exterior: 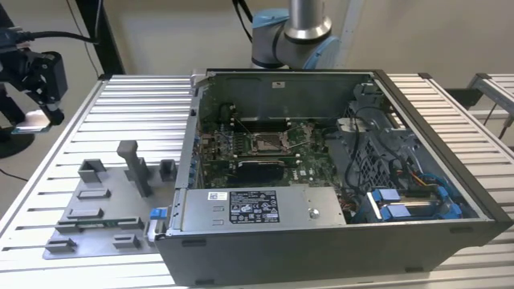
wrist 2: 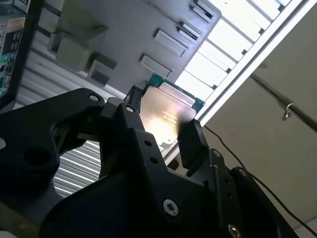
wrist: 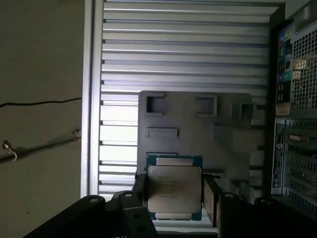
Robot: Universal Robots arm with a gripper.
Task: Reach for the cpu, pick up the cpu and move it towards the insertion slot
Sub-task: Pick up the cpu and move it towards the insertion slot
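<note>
Jaws clenched on two opposite edges of the cpu [wrist: 174,189]: your gripper [wrist: 174,198] holds the chip flat between its black fingers [wrist: 210,198], silvery top turned to both wrist views. That edge grip most likely keeps the pads off the faces and the chip level for the socket. Behind the chip in the first wrist view lies the grey fixture plate [wrist: 198,144] with its moulded pockets, and the chip hangs clear of it. In the exterior view you see the gripper raised at the exterior view's far left, by the edge of the ribbed table [exterior: 120,108]. It is well apart from the insertion slot [exterior: 269,142], which faces up on the green board inside the open computer case [exterior: 321,241]. The pick-up looks done; the move to the socket has barely started.
</note>
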